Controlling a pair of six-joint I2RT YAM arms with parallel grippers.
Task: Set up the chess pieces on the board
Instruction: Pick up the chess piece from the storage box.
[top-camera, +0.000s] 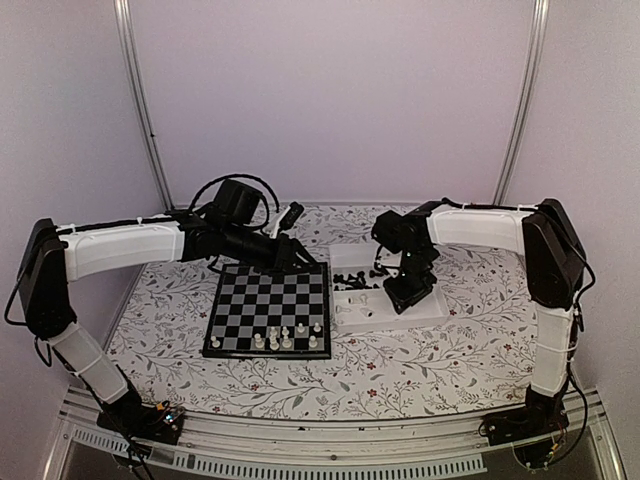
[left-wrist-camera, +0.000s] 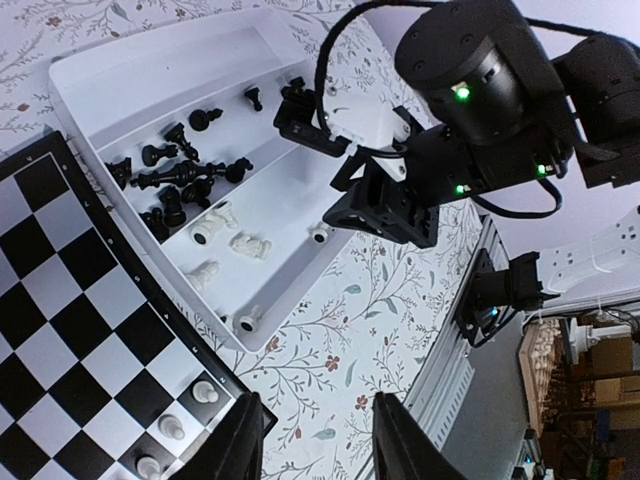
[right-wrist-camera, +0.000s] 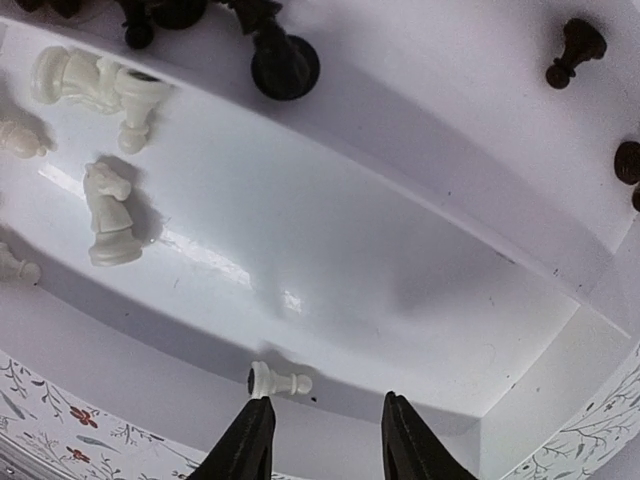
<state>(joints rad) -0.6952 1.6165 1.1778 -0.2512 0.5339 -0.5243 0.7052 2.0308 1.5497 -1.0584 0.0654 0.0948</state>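
The right end effector (right-wrist-camera: 325, 445) hangs low inside the white tray (right-wrist-camera: 420, 250). Its fingers are apart with nothing between them. A white pawn (right-wrist-camera: 278, 381) lies on its side on the tray floor, just ahead of one fingertip.

The pawn looks like hard, smooth plastic, far smaller than the fingers, and is probably almost weightless. On that glossy floor it will likely skid or roll at a nudge, and it may squirt out of a pinch taken on its rounded head. The safer hold seems to be across the narrow stem between base and head, with the fingers square to its length and low against the floor. It should not break, but it would be easy to drop.

A white knight (right-wrist-camera: 108, 215), also on its side, shows a carved horse's head on a flared round base. More white chess pieces (right-wrist-camera: 95, 85) lie near it. The black ones (right-wrist-camera: 280, 55) lie past the tray's divider.

The board (top-camera: 268, 308), in black and pale checks, lies flat on the floral bench (top-camera: 450, 350) just beside the tray. A few white men (top-camera: 285, 336) stand on its near rows, and its far rows are bare.

The left end effector (left-wrist-camera: 320, 445) is spread and empty above the board's far edge.
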